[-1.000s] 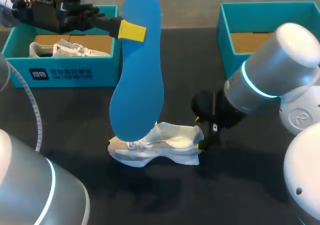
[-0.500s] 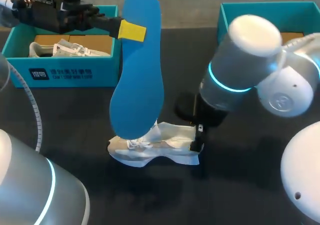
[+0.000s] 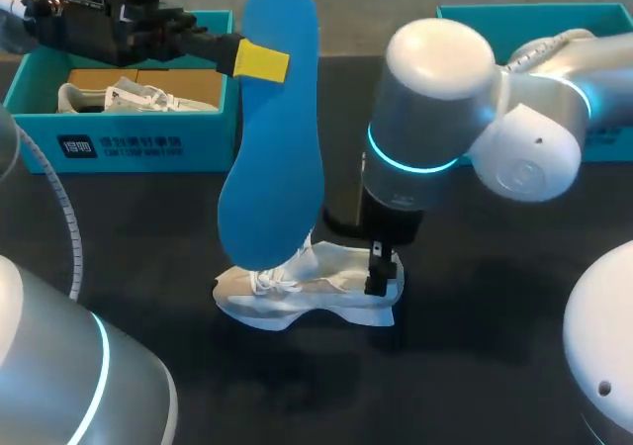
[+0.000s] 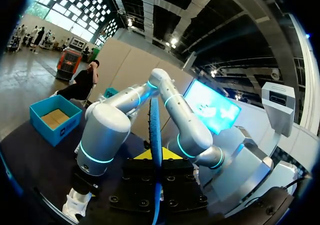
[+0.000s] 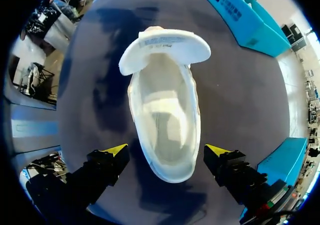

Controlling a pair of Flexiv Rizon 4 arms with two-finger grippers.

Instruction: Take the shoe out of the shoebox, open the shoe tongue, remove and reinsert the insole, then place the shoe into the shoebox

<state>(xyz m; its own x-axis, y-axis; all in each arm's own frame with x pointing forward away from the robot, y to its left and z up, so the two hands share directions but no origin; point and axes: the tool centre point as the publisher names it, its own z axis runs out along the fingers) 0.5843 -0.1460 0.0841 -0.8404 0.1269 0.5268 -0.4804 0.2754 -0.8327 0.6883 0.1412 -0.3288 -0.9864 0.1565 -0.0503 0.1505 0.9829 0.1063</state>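
Seen from above, the right arm covers part of the heel of the shoe, and the insole hides part of its toe. Behind the shoe, that arm blocks most of the right-hand box, whose contents I cannot make out.

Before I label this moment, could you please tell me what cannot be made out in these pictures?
- Head view: the right arm covers part of the heel of the white shoe.
- Head view: the blue insole hides part of the white shoe behind it.
- Head view: the inside of the right shoebox is covered by the right arm.
- Left wrist view: the blue insole is edge-on, so neither face shows.
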